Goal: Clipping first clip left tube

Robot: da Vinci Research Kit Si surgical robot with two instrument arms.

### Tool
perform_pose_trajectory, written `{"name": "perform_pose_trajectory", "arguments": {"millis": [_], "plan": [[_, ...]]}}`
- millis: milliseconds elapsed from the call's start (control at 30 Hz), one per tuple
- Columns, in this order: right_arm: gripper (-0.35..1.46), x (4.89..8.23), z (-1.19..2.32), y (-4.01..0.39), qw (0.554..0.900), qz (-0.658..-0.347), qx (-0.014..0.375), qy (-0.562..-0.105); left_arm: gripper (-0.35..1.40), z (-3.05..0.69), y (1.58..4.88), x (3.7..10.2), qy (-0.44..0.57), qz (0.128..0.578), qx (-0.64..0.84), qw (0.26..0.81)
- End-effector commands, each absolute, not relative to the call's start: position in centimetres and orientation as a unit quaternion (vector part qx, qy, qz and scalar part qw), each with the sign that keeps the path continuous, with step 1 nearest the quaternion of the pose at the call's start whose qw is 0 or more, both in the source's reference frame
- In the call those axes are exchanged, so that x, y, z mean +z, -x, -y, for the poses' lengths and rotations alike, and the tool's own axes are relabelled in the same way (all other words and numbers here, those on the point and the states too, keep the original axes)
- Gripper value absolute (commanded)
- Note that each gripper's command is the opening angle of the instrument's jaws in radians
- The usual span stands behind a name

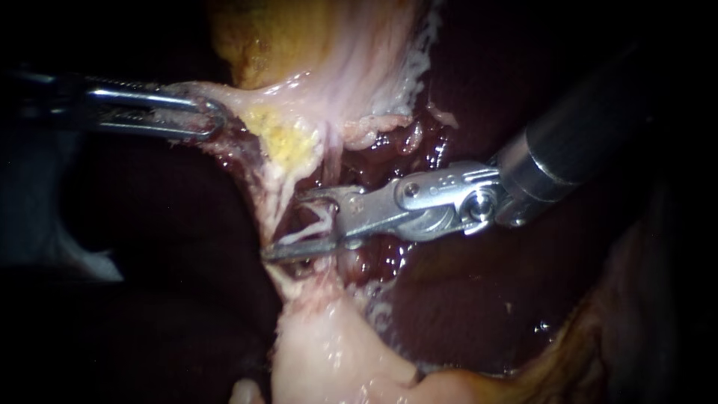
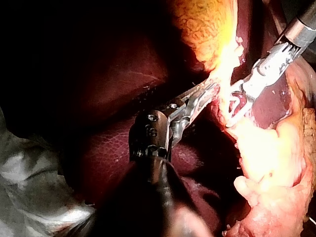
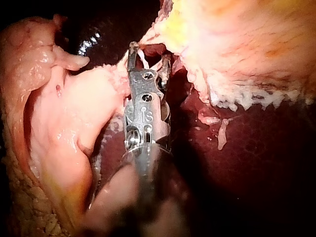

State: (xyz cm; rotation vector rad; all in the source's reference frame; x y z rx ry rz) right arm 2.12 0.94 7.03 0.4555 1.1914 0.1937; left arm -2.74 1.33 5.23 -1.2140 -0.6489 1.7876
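Endoscope view first - shows the left instrument (image 1: 202, 120) entering from the left, jaws pressed together on a pale tissue fold (image 1: 247, 99) just below the yellow-brown gallbladder (image 1: 262, 37), with the fold stretched taut toward the left. Shows the right instrument (image 1: 288, 224) entering from the upper right, jaws spread, an open white V-shaped clip between them. The clip thin and pale, sitting slantwise, one jaw above it and one below. Around it all, dark red liver (image 1: 479, 299); under the clip, a mass of pale fatty tissue (image 1: 329, 352). Left wrist view: left instrument (image 2: 212, 86) clamped on the fold, right instrument (image 2: 236, 106) just ahead of it. Right wrist view - right instrument (image 3: 149, 53) with jaws apart, either side of the clip (image 3: 142, 58), gallbladder wall close beyond the tips.
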Motion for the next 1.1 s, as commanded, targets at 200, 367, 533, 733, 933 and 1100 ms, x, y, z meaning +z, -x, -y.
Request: {"name": "perform_pose_trajectory", "arguments": {"millis": [200, 367, 533, 733, 933, 1100], "plan": [[0.34, 7.02, -0.93, -2.06, 0.799, -0.556, 0.089, -0.213, -0.35, -1.33, 2.74, 5.23, 0.486, 0.261, 0.716, 0.427], [0.36, 6.98, -0.94, -1.91, 0.797, -0.557, 0.087, -0.216, -0.35, -1.33, 2.74, 5.23, 0.486, 0.261, 0.716, 0.427], [0.38, 6.92, -0.93, -1.75, 0.796, -0.558, 0.084, -0.220, -0.35, -1.33, 2.74, 5.23, 0.486, 0.262, 0.716, 0.427], [0.39, 6.79, -0.90, -1.63, 0.793, -0.560, 0.080, -0.227, -0.35, -1.33, 2.73, 5.23, 0.486, 0.262, 0.716, 0.427], [0.41, 6.61, -0.84, -1.57, 0.786, -0.564, 0.069, -0.245, -0.35, -1.33, 2.73, 5.23, 0.487, 0.262, 0.716, 0.427], [0.41, 6.51, -0.71, -1.57, 0.780, -0.568, 0.053, -0.258, -0.35, -1.33, 2.73, 5.23, 0.487, 0.262, 0.716, 0.427]]}}
